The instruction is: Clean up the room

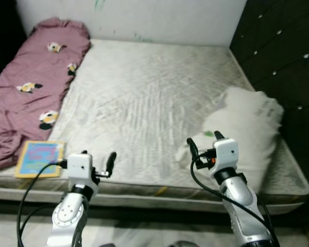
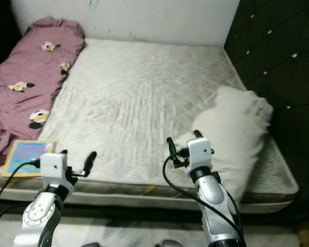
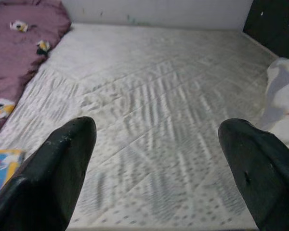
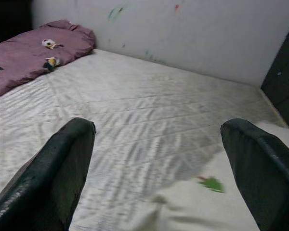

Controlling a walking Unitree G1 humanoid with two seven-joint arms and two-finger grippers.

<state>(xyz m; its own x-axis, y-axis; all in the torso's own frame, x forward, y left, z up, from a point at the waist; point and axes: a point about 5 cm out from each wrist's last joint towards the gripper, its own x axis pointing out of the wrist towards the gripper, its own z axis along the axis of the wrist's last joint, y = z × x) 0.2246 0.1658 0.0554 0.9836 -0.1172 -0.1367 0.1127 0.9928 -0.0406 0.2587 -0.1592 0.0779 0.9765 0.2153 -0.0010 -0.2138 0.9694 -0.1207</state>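
The white pillow (image 1: 244,131) lies just ahead of the right tool (image 1: 203,145), long axis running away toward the headboard; both tools, left (image 1: 98,164) too, are spread and empty.

light is even and fairly bright over the mattress (image 1: 154,98), washing out its quilted texture toward the 12 o'clock wall (image 1: 144,18). white pillow (image 1: 244,128) at 4 o'clock nearly overexposed, folds faint. dark headboard (image 1: 278,56) at 2 o'clock stays underexposed, only small studs glint. 10 o'clock corner beyond the maroon blanket (image 1: 31,82) falls to black. soft shadow under the mattress edge at 6 o'clock. head views mildly soft, slight noise. wrist views: black fingers (image 3: 62,163) close to lens, fairly sharp, edges clear; mattress surface shows streaky motion blur at mid-frame.
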